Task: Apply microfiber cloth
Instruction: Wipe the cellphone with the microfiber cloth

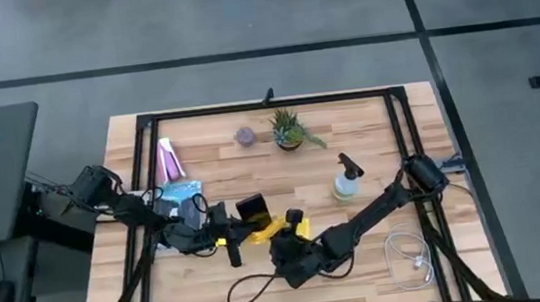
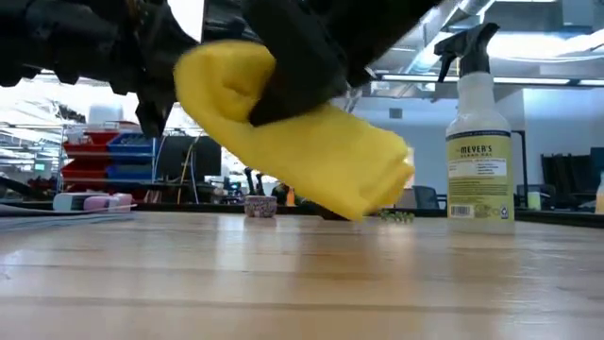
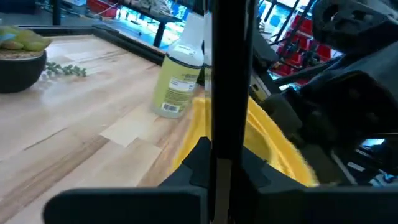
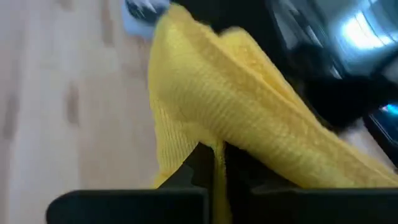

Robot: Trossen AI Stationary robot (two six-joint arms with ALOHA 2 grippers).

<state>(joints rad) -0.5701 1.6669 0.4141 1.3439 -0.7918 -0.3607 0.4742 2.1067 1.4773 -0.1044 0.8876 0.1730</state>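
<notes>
Yellow cloth pinched over the worktop

Both pincers are meeting low over the pale wooden worktop. High view: the left pincer is clamping an upright black smartphone; the right pincer is gripping the soft bright yellow microfiber cloth. Low view: the cloth is hanging clear of the boards.

Overhead straight down, low view level across table, wrist views close, all sharing yellow cloth

cloth between both pincers | spray bottle right | plant behind
</notes>
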